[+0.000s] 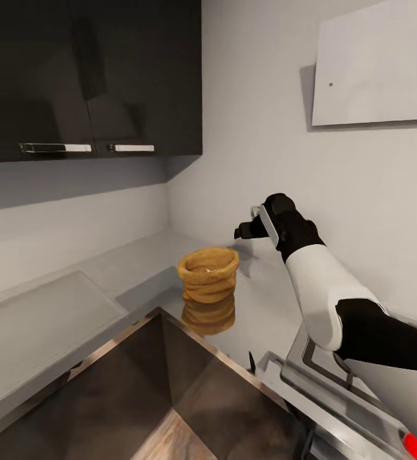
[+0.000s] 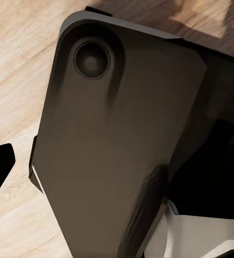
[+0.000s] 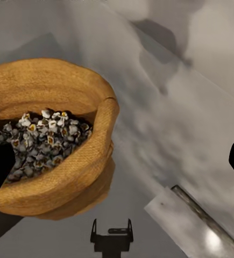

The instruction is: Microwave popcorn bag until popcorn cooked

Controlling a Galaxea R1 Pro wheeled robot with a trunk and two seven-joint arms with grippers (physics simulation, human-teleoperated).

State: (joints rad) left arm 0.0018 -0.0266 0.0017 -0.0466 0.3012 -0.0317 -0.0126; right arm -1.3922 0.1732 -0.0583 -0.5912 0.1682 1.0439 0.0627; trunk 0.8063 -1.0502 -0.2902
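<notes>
Popcorn bag (image 1: pixel 208 276) is sitting upright at frame centre on the countertop (image 1: pixel 266 300). Right gripper (image 1: pixel 247 230) is hovering just upper right of it, released; a descending finger could tip it, spilling popcorn (image 3: pixel 41 137).

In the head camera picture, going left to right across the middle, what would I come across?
Countertop → popcorn bag → right gripper → the right arm's white forearm.

Mustard-tan popcorn bag (image 1: pixel 208 275), grey countertop (image 1: pixel 138 262)
</notes>
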